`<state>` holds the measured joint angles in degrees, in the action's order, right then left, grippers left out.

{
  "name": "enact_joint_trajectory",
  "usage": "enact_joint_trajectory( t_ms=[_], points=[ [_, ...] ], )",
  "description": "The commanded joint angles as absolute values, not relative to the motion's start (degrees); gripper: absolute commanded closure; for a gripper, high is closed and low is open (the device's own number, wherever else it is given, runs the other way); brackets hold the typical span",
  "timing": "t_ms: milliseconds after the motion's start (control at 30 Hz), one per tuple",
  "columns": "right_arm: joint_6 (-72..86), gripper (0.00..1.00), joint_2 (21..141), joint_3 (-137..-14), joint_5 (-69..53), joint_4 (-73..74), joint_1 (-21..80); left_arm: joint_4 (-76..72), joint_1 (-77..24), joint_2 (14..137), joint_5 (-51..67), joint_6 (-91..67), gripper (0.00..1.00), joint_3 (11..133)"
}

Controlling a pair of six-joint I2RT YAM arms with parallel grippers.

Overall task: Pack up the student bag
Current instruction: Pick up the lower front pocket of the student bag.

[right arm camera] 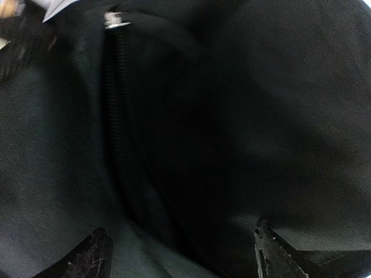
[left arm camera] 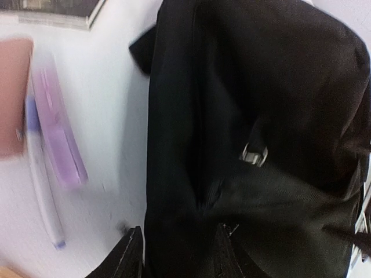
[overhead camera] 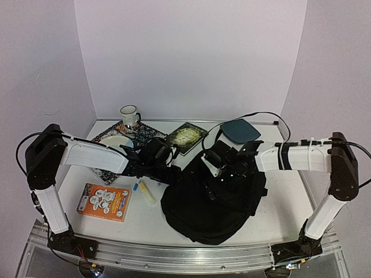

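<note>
The left arm [overhead camera: 93,153] rises from its base at 7 o'clock of the desk [overhead camera: 284,202]. It bends at a high elbow and stretches toward the middle, forearm nearly level and wrist tipped down. The left fingers [overhead camera: 168,168] end at the bag's 10 o'clock edge. The right arm [overhead camera: 301,157] mirrors it from 5 o'clock, with its forearm level. The right fingers [overhead camera: 223,175] point down over the upper part of the bag.

The student bag [overhead camera: 214,208] is a big, limp heap of black cloth, creased and slumped, with no firm shape. It lies on the desk from the centre toward 5 o'clock. The left wrist view shows a long fold running down it and a small metal buckle [left arm camera: 253,153]. The right wrist view shows a zip line [right arm camera: 116,116] with a metal end [right arm camera: 113,20] at 11 o'clock.

In the left wrist view the left fingers stand partly apart, with the bag's edge fold between them. I cannot tell whether they pinch it or only straddle it. The right fingers are spread wide and hold nothing, with the black cloth filling the space beneath them.

An orange box [overhead camera: 104,201] and a pen [overhead camera: 146,194] lie at 9 o'clock of the bag. A dark-teal pad [overhead camera: 239,130] lies at 12 o'clock.
</note>
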<state>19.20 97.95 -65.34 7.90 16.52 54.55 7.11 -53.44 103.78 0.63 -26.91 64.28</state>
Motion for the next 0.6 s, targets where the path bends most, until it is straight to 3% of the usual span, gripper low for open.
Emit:
enact_joint_trajectory(
  t_ms=[0,100,300,567],
  points=[
    [21.7,0.15,100.6,-68.1,11.3,20.1,55.2,6.9,-53.3,103.2,-5.0,-21.9,0.56,68.8],
    [21.5,0.16,100.6,-69.0,11.4,20.6,55.3,6.9,-53.3,101.0,-6.9,-22.6,0.48,68.3],
    [17.7,0.29,99.2,-70.2,3.9,20.0,55.4,6.9,-53.3,97.2,-6.8,-29.9,0.42,66.6],
    [15.6,0.57,97.8,-67.2,-5.0,16.3,55.5,4.5,-53.3,99.8,2.8,-42.6,0.41,67.3]
  ],
)
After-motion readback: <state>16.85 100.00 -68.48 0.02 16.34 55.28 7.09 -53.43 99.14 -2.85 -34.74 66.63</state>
